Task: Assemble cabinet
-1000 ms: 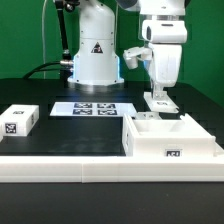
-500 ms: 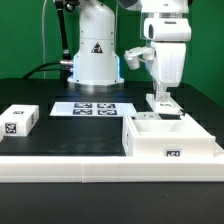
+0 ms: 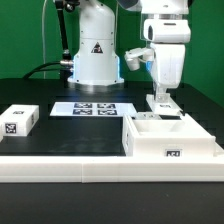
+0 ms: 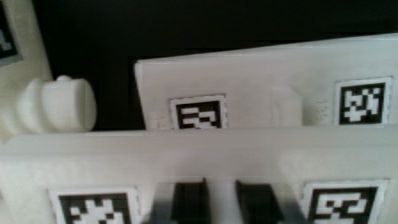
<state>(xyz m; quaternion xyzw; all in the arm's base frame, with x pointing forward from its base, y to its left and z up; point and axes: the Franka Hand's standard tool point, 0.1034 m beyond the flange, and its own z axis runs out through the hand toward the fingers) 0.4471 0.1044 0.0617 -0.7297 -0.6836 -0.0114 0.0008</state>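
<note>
- Well off toward the exterior view's left of the cabinet box body, a small rectangular white panel lies on the black tabletop. It is a blocky piece with crisp edges and a black-and-white square tag on its near face.
- Between that panel and the box body, and farther back, lies the marker board. It is a thin flat white sheet printed with square tags.
- Behind the marker board stands the robot base, rounded glossy white with a triangle warning sticker.
- The gripper hangs straight down just behind the box body's rear wall. Its tips are closed on a small white tagged piece above the tabletop.
- In the wrist view the dark fingers stand close together with a thin pale strip between them. That edge of the view is blurred, but they clamp that thin piece.
- The same view shows smooth matte white panels with square tags, and beside them a rounded white knob.
- The box body sits near the front of the tabletop, toward the exterior view's right. It is an open-topped box of white plastic with thick straight walls, an inner divider and a small tag low on its front wall.
</note>
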